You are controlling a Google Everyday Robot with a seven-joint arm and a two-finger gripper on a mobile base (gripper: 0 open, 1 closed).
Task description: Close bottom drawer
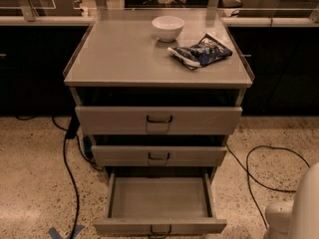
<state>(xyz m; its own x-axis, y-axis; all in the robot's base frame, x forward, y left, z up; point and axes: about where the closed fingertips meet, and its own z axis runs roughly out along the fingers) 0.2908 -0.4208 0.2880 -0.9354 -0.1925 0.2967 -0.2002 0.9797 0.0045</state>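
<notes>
The bottom drawer [159, 198] is a shallow grey-beige tray, pulled far out of the cabinet and empty inside. Its low front panel carries a small dark loop handle [160, 229] at the bottom edge of the view. The middle drawer [159, 156] and the top drawer [158, 119] above it stand slightly out. My gripper is out of view. Only a white part of my arm [299, 208] shows in the bottom right corner, to the right of the bottom drawer and apart from it.
A white bowl [168, 28] and a dark blue snack bag [200, 51] lie on the cabinet top [119, 59]. Black cables run over the speckled floor at the left [69, 173] and at the right [259, 168]. Blue tape [62, 231] marks the floor at the lower left.
</notes>
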